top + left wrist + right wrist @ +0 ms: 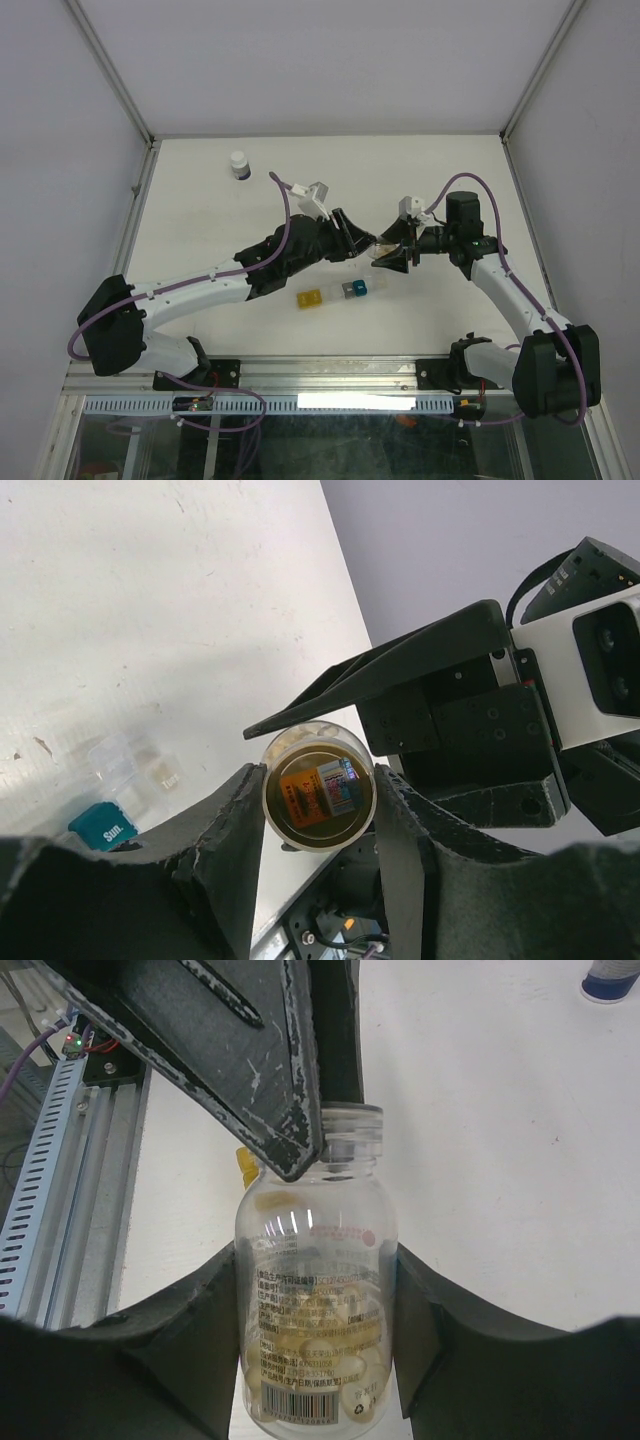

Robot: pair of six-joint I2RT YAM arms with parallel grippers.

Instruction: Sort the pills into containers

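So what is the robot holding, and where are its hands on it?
Only the right one holds the clear vial. The right gripper clamps its wide body, and the left gripper is opening around the open neck end.

Left gripper and right gripper crowd the clear labelled vial mid-table. The translucent yellow-blue-clear pillbox strip lies just nearside.

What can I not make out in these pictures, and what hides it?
Top external: left gripper and right gripper cover most of the bottle.
Right wrist: bottle hides most containers; label print obscures the pills' number.
Left wrist: yellow container absent, behind a finger or off-frame; left grip on bottle unclear.
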